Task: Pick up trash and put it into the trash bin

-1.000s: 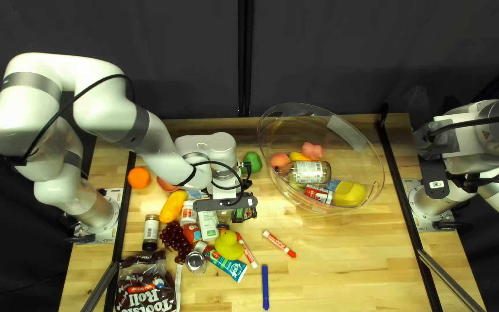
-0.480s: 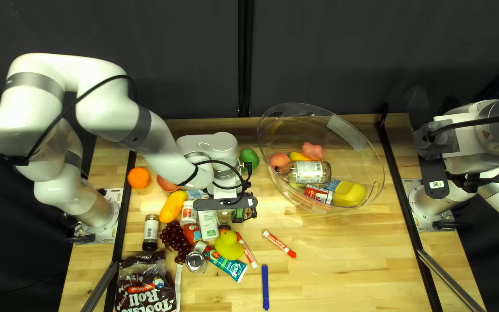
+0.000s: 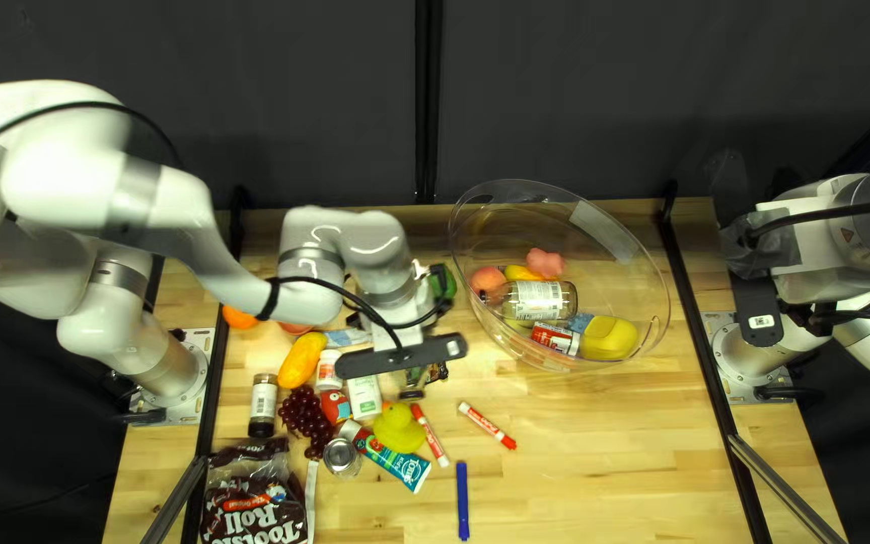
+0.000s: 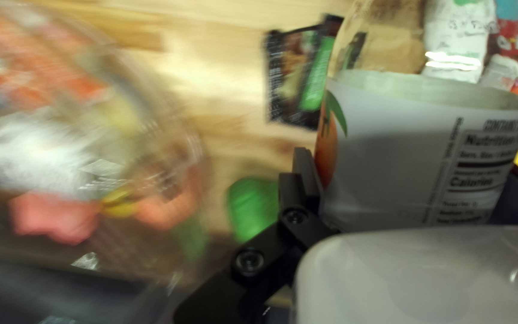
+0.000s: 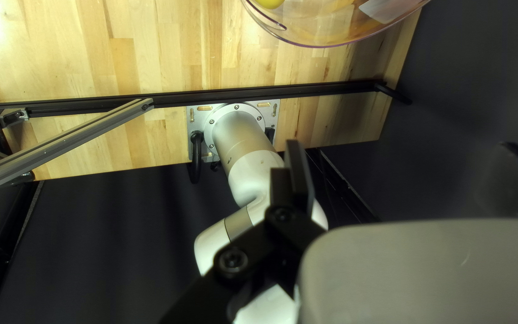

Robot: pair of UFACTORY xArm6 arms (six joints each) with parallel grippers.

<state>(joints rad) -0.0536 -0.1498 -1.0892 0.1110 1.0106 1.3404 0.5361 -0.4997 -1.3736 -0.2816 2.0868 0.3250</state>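
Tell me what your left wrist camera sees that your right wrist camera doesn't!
Only left wrist view: a bottle with an orange on its label, held between my left fingers; a black-and-green packet; a round green thing; and a lumpy pink thing.

Only right wrist view: my white right arm, its round metal base, and a long grey bar.

Both: the wooden table and part of the big clear bin.
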